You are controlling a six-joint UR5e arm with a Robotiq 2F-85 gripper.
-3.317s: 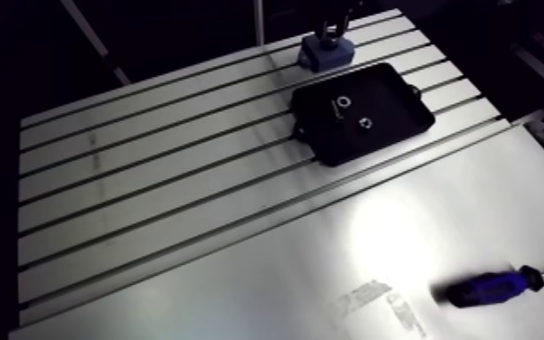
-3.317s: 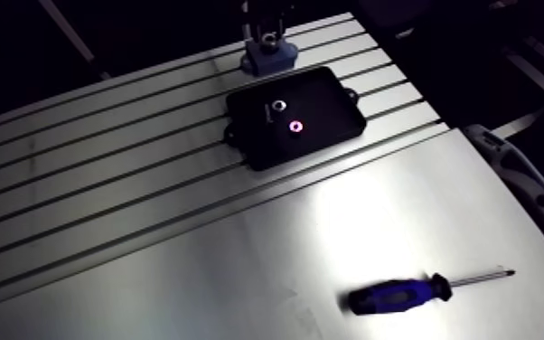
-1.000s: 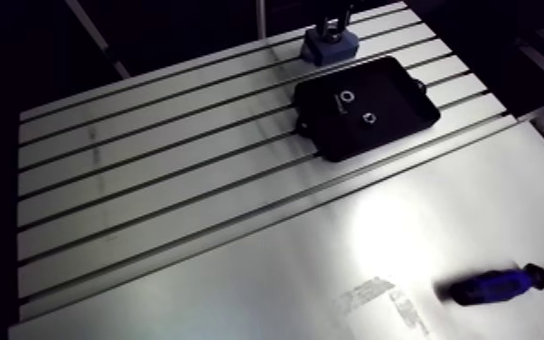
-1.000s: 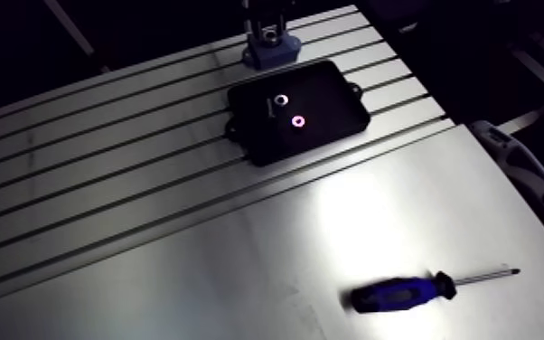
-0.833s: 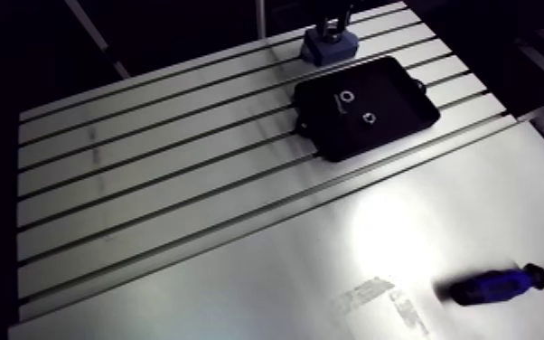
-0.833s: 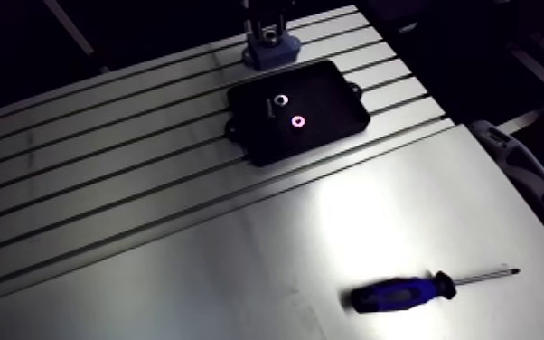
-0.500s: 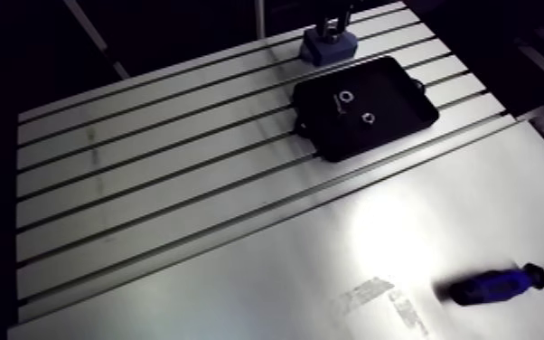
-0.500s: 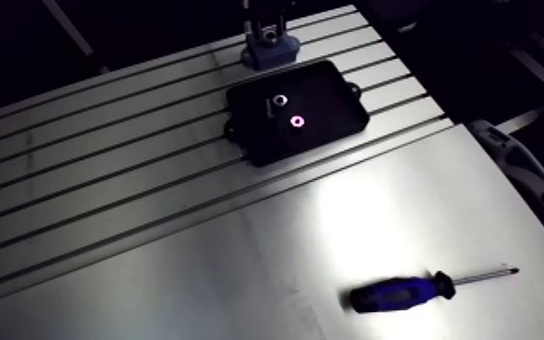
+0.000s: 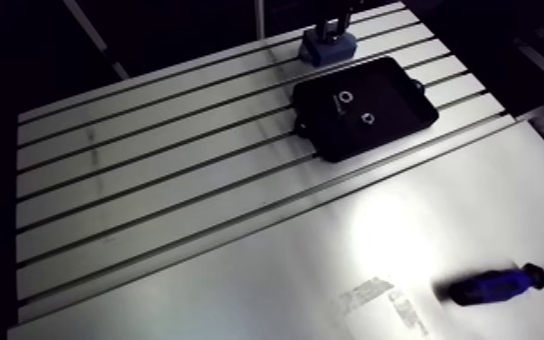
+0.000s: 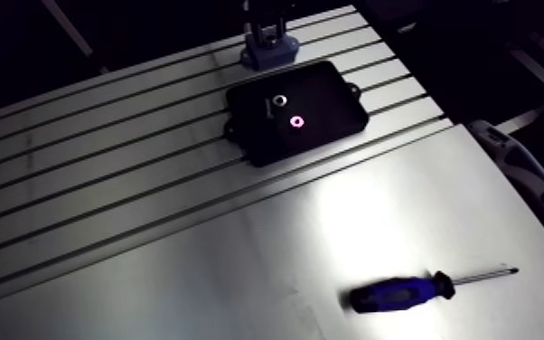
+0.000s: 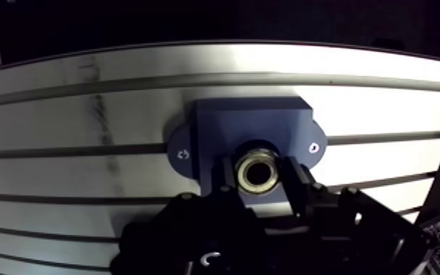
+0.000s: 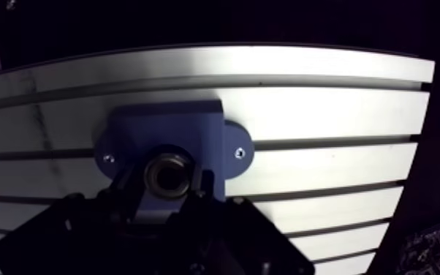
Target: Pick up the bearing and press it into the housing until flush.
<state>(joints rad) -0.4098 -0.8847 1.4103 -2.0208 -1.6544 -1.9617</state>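
Pincer: my pincer [image 11: 260, 178] is pinching the metal ring bearing [image 11: 258, 168], one finger on each side.
Bearing: at the bore mouth of the blue block housing [image 11: 246, 123], at the far edge of the slotted aluminium worktop [image 9: 149, 181]; flush or not, I cannot tell.
Change: since earlier the arm view has shifted only slightly, so I have barely moved; the black tray [image 10: 316, 122] and the blue-handled screwdriver [image 10: 402, 294], near right, lie as before.
Meaning: I judge the pressing is under way, not finished.

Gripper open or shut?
Shut on the bearing: wrist view shows the gripper with both fingers against its sides, over the blue housing. Flush: cannot tell.
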